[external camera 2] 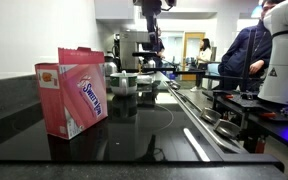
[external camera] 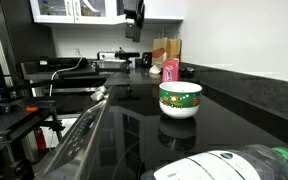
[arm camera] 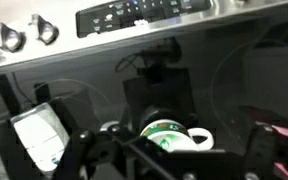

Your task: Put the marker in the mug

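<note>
The mug (external camera: 180, 98), white with a green rim band and a red-and-green pattern, stands upright on the black counter. It also shows in the wrist view (arm camera: 169, 138), straight below the camera with its handle to the right, and small in an exterior view (external camera 2: 124, 82). My gripper (external camera: 134, 18) hangs high above the counter, well above and behind the mug; it also shows at the top of an exterior view (external camera 2: 152, 30). In the wrist view its dark fingers (arm camera: 174, 160) stand wide apart on either side of the mug, with nothing held between them. The marker does not show in any view.
A small pink container (external camera: 170, 69) stands behind the mug. A big clear green-capped bottle (external camera: 234, 165) lies at the counter's near edge. A pink sweetener box (external camera 2: 72, 90) stands close to one camera. A stove (external camera: 74, 90) adjoins the counter. People are in the background.
</note>
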`<move>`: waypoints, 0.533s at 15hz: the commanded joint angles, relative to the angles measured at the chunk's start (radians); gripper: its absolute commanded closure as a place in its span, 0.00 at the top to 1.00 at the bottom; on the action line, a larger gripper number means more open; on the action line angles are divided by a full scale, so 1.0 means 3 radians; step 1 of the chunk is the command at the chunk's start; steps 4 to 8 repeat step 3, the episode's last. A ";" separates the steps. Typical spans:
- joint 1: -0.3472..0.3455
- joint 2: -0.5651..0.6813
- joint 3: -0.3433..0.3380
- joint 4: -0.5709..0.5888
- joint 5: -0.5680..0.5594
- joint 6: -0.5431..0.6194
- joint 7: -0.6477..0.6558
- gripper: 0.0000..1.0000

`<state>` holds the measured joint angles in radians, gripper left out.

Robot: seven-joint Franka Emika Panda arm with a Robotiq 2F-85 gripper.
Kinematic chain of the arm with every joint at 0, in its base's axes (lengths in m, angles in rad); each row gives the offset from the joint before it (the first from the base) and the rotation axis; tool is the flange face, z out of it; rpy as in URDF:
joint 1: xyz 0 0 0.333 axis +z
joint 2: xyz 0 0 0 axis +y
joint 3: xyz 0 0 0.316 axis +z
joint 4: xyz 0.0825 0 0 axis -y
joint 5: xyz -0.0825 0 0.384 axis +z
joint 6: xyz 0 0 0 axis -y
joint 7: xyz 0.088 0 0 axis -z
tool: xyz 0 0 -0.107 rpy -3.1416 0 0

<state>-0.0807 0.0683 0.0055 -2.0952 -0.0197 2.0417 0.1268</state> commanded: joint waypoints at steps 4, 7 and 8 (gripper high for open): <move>0.0131 0.0041 -0.0030 0.0213 -0.0656 -0.0488 -0.0389 1.00; 0.0131 0.0041 -0.0030 0.0213 -0.0656 -0.0488 -0.0389 1.00; 0.0131 0.0041 -0.0030 0.0213 -0.0656 -0.0488 -0.0389 1.00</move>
